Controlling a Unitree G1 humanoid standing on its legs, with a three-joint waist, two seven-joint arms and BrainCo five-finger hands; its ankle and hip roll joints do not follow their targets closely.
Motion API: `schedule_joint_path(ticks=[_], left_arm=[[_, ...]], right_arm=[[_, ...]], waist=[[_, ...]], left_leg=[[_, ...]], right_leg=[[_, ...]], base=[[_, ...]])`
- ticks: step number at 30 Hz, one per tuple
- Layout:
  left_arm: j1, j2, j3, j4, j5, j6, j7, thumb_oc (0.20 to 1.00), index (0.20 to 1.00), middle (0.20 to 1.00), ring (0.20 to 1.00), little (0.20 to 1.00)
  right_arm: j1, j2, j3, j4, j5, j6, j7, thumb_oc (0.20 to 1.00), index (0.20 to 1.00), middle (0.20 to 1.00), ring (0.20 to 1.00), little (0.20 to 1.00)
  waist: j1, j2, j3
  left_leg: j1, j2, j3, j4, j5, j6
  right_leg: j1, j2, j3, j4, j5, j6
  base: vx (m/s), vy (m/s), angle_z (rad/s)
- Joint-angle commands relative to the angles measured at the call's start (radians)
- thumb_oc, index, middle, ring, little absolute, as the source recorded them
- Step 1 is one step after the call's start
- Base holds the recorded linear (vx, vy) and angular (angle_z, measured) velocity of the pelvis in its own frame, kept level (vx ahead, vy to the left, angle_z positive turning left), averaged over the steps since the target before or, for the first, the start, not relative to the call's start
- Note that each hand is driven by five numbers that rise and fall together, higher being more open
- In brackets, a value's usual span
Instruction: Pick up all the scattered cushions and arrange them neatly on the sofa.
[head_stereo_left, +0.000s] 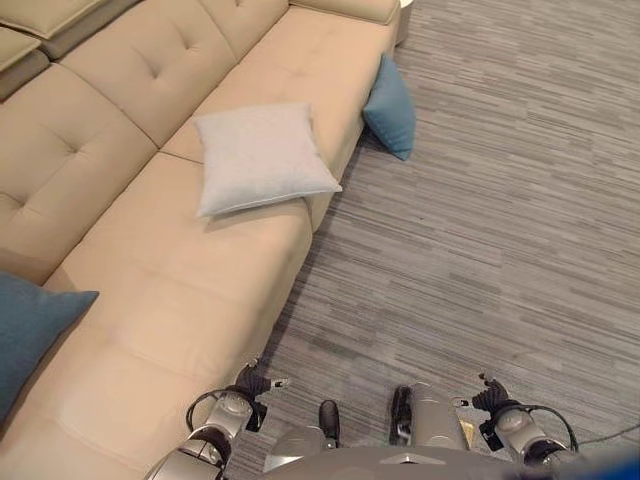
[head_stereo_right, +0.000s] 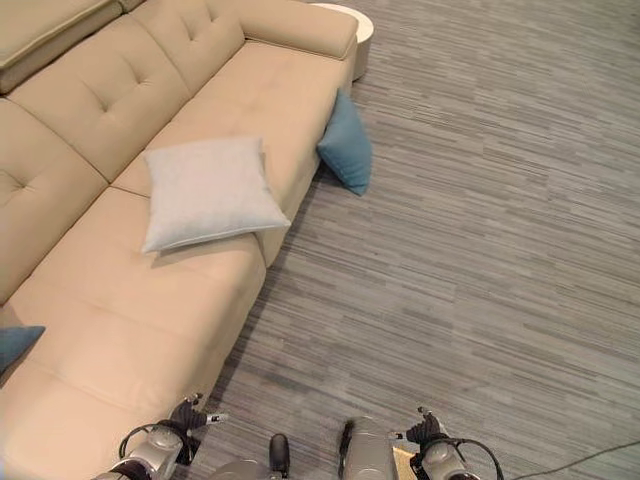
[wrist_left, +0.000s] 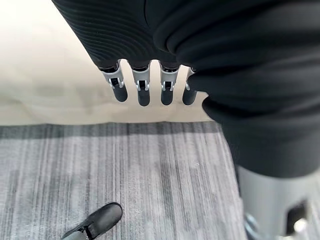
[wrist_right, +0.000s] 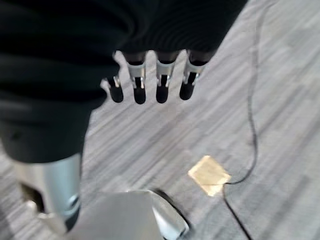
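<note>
A white cushion (head_stereo_left: 262, 158) lies on the sofa (head_stereo_left: 170, 300); a blue cushion (head_stereo_left: 391, 107) leans against its front. Left hand (wrist_left: 142, 85) and right hand (wrist_right: 150, 82) hang with fingers straight, empty.

A long beige leather sofa (head_stereo_left: 150, 300) carries a pale grey square cushion (head_stereo_left: 262, 157) at its seat's front edge; a blue cushion (head_stereo_left: 30, 330) lies at its near end.

A second blue cushion (head_stereo_left: 392, 108) stands on the grey striped carpet floor (head_stereo_left: 480, 250), leaning against the sofa's front.

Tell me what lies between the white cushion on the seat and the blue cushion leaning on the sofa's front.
Nothing but bare beige sofa seat and its front edge separates the white cushion from the blue cushion, seen in both eye views.
</note>
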Motion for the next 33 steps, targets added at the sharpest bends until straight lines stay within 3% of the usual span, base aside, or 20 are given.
schedule_joint_path(ticks=[1,4,5,6,7,8,9,11,13,15,16,23,29,30,33], left_arm=[[-0.008,-0.009,0.002,-0.012,-0.018,-0.024,0.012,1.000,1.000,1.000,1.000,1.000],[-0.006,-0.015,0.003,-0.005,-0.018,-0.026,0.013,1.000,1.000,1.000,1.000,1.000],[0.001,-0.023,0.006,-0.004,-0.031,-0.026,0.010,1.000,1.000,1.000,1.000,1.000],[-0.006,-0.027,0.000,-0.014,-0.041,-0.024,0.005,1.000,1.000,1.000,1.000,1.000],[-0.013,-0.027,-0.006,-0.023,-0.046,-0.022,0.004,1.000,1.000,1.000,1.000,1.000],[-0.013,-0.027,-0.006,-0.023,-0.046,-0.022,0.004,1.000,1.000,1.000,1.000,1.000],[-0.020,-0.028,-0.011,-0.029,-0.054,-0.020,0.003,1.000,1.000,1.000,1.000,1.000],[-0.026,-0.033,-0.026,-0.026,-0.050,-0.018,0.002,1.000,1.000,1.000,1.000,1.000],[-0.025,-0.033,-0.031,-0.026,-0.042,-0.016,0.000,1.000,1.000,1.000,1.000,1.000],[-0.030,-0.030,-0.038,-0.030,-0.039,-0.016,0.002,1.000,1.000,1.000,1.000,1.000],[-0.027,-0.022,-0.042,-0.032,-0.025,-0.013,0.003,1.000,1.000,1.000,1.000,1.000],[0.009,-0.016,-0.021,-0.010,0.001,-0.012,-0.009,1.000,1.000,1.000,1.000,1.000],[0.005,0.016,-0.017,-0.032,0.009,-0.015,-0.005,1.000,1.000,1.000,1.000,1.000],[0.002,0.023,-0.022,-0.031,0.013,-0.019,-0.003,1.000,1.000,1.000,1.000,1.000],[-0.002,0.023,-0.026,-0.025,0.020,-0.024,-0.003,1.000,1.000,1.000,1.000,1.000]], right_arm=[[0.009,-0.035,0.017,0.041,-0.017,0.003,-0.017,1.000,1.000,1.000,1.000,1.000],[0.014,-0.033,0.019,0.047,-0.014,-0.001,-0.015,1.000,1.000,1.000,1.000,1.000],[0.026,-0.034,0.010,0.056,-0.007,-0.003,-0.013,1.000,1.000,1.000,1.000,1.000],[0.030,-0.036,-0.001,0.056,0.016,-0.010,-0.018,1.000,1.000,1.000,1.000,1.000],[0.032,-0.037,-0.005,0.054,0.029,-0.011,-0.021,1.000,1.000,1.000,1.000,1.000],[0.032,-0.036,-0.005,0.055,0.029,-0.011,-0.021,1.000,1.000,1.000,1.000,1.000],[0.040,-0.031,-0.010,0.069,0.044,-0.006,-0.019,1.000,1.000,1.000,1.000,1.000],[0.055,-0.028,-0.004,0.086,0.043,0.001,-0.016,1.000,1.000,1.000,1.000,1.000],[0.063,-0.033,-0.007,0.095,0.044,0.002,-0.017,1.000,1.000,1.000,1.000,1.000],[0.067,-0.038,-0.013,0.096,0.049,0.006,-0.019,1.000,1.000,1.000,1.000,1.000],[0.074,-0.041,-0.019,0.087,0.056,0.008,-0.017,1.000,1.000,1.000,1.000,1.000],[0.059,-0.033,-0.004,0.057,0.019,-0.002,-0.011,1.000,1.000,1.000,1.000,1.000],[0.036,-0.030,0.000,0.017,0.009,-0.007,-0.002,1.000,1.000,1.000,1.000,1.000],[0.027,-0.028,0.006,0.009,0.009,-0.010,-0.001,1.000,1.000,1.000,1.000,1.000],[0.019,-0.031,0.012,0.010,0.007,-0.012,-0.002,1.000,1.000,1.000,1.000,1.000]], waist=[[-0.028,-0.038,0.014],[-0.030,-0.038,0.007],[-0.029,-0.035,0.003],[-0.031,-0.052,0.013],[-0.029,-0.058,0.022],[-0.030,-0.056,0.021],[-0.027,-0.067,0.029],[-0.027,-0.067,0.026],[-0.029,-0.067,0.015],[-0.032,-0.058,0.006],[-0.034,-0.048,-0.004],[-0.011,-0.054,-0.040],[-0.001,-0.039,-0.029],[-0.014,-0.023,-0.019],[-0.036,-0.015,-0.007]], left_leg=[[-0.056,-0.016,-0.065,0.147,-0.066,-0.062],[-0.048,-0.013,-0.069,0.159,-0.078,-0.069],[-0.062,0.003,-0.073,0.241,-0.080,-0.100],[-0.160,0.039,-0.038,0.430,-0.015,-0.137],[-0.203,0.061,-0.019,0.516,0.012,-0.141],[-0.208,0.063,-0.021,0.524,0.009,-0.142],[-0.246,0.103,0.027,0.584,0.021,-0.134],[-0.270,0.138,0.071,0.524,0.007,-0.126],[-0.276,0.144,0.092,0.415,0.011,-0.125],[-0.299,0.172,0.152,0.302,0.085,-0.144],[-0.316,0.197,0.207,0.240,0.138,-0.172],[-0.238,0.121,0.192,0.182,0.073,-0.126],[-0.171,0.059,0.176,0.147,0.038,-0.051],[-0.137,0.054,0.154,0.131,0.031,-0.046],[-0.104,0.037,0.124,0.120,0.026,-0.052]], right_leg=[[0.175,0.032,0.034,-0.243,0.164,0.020],[0.191,0.037,0.040,-0.243,0.161,0.009],[0.224,0.043,0.037,-0.241,0.146,-0.011],[0.260,0.026,0.017,-0.254,0.131,-0.040],[0.278,0.029,0.004,-0.256,0.120,-0.059],[0.277,0.031,0.002,-0.256,0.120,-0.060],[0.320,0.038,-0.024,-0.274,0.096,-0.080],[0.361,0.041,-0.058,-0.301,0.079,-0.081],[0.386,0.040,-0.082,-0.323,0.071,-0.072],[0.409,0.045,-0.112,-0.332,0.053,-0.066],[0.440,0.054,-0.136,-0.330,0.019,-0.061],[0.479,0.007,-0.141,-0.228,-0.023,-0.024],[0.346,-0.073,-0.112,0.070,0.112,0.028],[0.282,-0.047,-0.077,0.120,0.102,0.009],[0.244,0.002,-0.073,0.030,0.069,-0.006]], base=[[0.24,-0.156,0.60],[0.17,-0.127,0.90],[0.15,-0.249,0.44],[0.17,-0.317,0.21],[0.04,-0.200,0.61],[0.09,-0.194,0.94],[0.11,-0.159,0.75],[0.18,-0.128,0.15],[0.22,-0.013,0.59],[0.31,0.052,0.63],[0.37,0.108,0.68],[0.26,0.167,0.17],[0.14,0.178,0.22],[0.22,0.131,0.53],[0.19,0.022,0.29]])
